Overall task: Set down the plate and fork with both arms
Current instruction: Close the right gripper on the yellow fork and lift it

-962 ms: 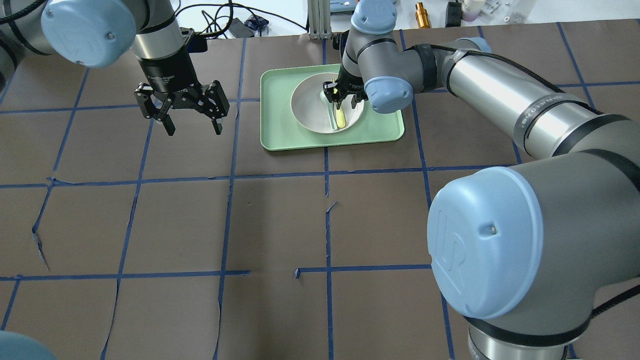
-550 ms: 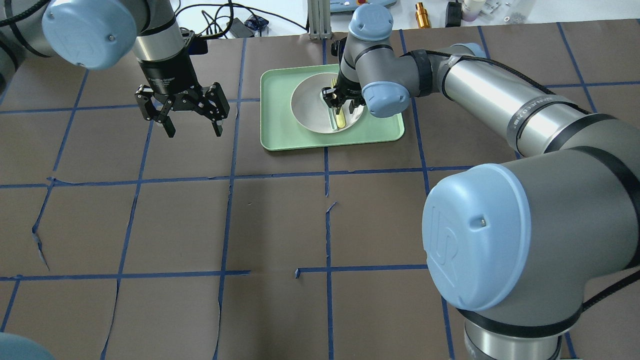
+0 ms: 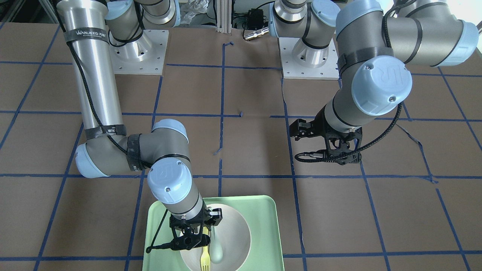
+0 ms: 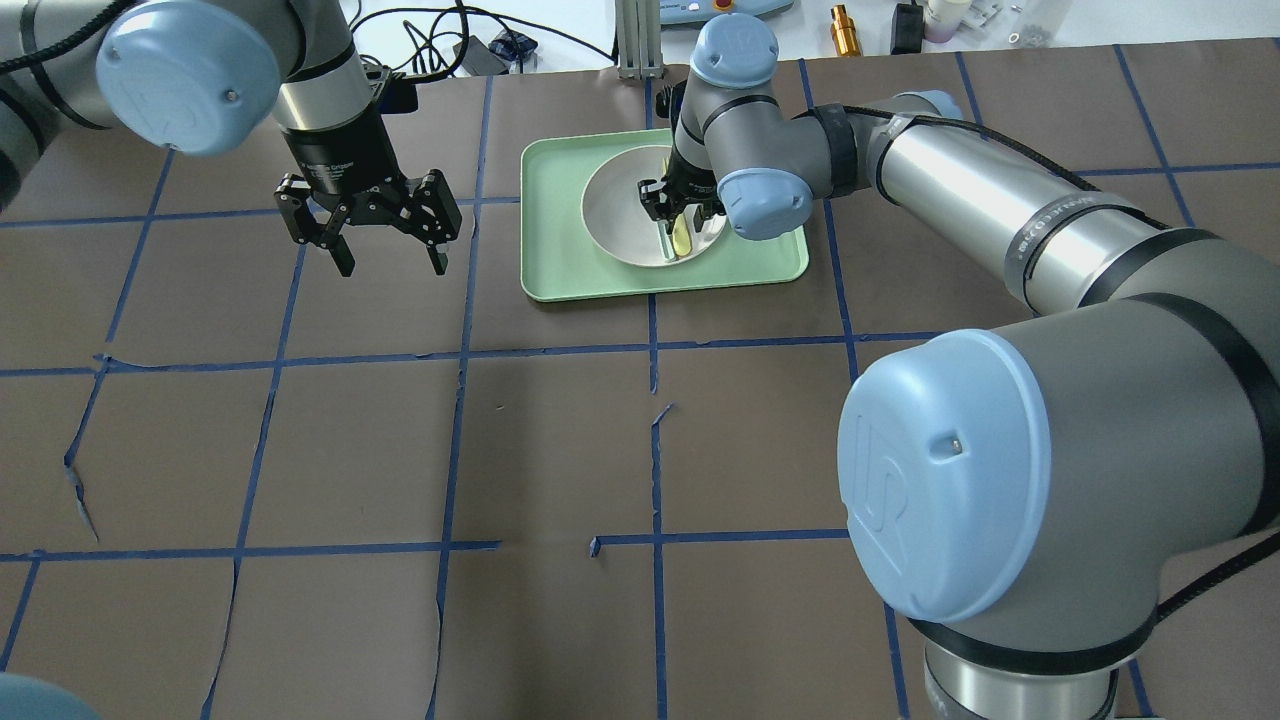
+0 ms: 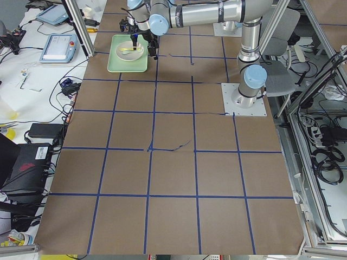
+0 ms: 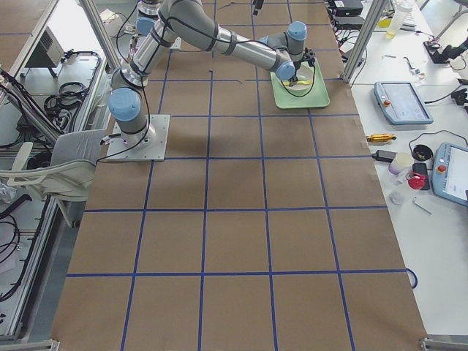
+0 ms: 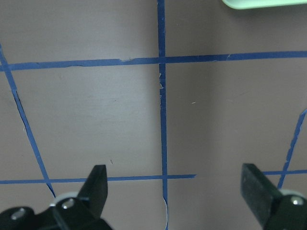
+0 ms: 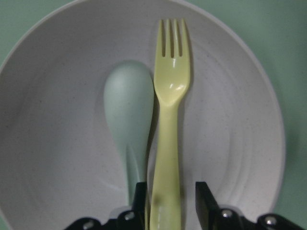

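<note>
Fork (image 8: pixel 170 110) lies flat in the round white plate (image 8: pixel 235 143), tines pointing away from my right wrist camera, with a pale grey-green spoon (image 8: pixel 129 110) just beside it on the view's left, handles running parallel. I see the right gripper (image 8: pixel 171 203) down inside the plate with its jaws part-way spread and straddling the fork's handle: one finger (image 8: pixel 140 201) sits in the narrow slot between spoon handle and fork handle, close against the fork, while the other stands a little clear on the far side, so nothing is pinched. The plate sits in the mint-green tray (image 4: pixel 570 265), which rests on the brown paper-covered table (image 4: pixel 550 450) at the far side from the robot's base. My left gripper (image 4: pixel 392 266) hangs above the table well apart from the tray, on its left in the overhead view, jaws spread wide and empty, fingers pointing down; its wrist camera shows blue tape lines (image 7: pixel 162 120) and a corner of the tray at the top edge
</note>
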`<action>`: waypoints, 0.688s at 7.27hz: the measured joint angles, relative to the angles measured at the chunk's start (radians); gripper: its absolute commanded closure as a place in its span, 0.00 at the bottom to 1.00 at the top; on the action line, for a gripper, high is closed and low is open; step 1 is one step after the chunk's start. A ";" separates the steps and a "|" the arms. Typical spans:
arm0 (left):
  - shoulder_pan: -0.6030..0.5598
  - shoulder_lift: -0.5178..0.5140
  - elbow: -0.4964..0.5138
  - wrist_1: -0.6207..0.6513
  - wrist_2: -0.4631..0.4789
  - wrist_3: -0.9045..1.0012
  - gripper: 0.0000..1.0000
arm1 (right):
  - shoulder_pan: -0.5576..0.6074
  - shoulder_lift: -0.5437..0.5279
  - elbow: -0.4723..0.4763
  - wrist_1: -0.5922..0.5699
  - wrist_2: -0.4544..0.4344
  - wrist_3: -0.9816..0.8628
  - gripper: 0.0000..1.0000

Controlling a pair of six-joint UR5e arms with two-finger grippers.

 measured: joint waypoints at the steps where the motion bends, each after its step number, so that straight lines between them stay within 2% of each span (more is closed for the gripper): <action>1: 0.000 0.000 -0.001 0.002 0.000 0.000 0.00 | 0.000 0.003 -0.001 -0.001 0.000 0.000 0.51; 5: 0.000 0.000 -0.002 0.004 0.000 0.000 0.00 | 0.001 0.015 -0.039 0.000 -0.013 -0.002 0.52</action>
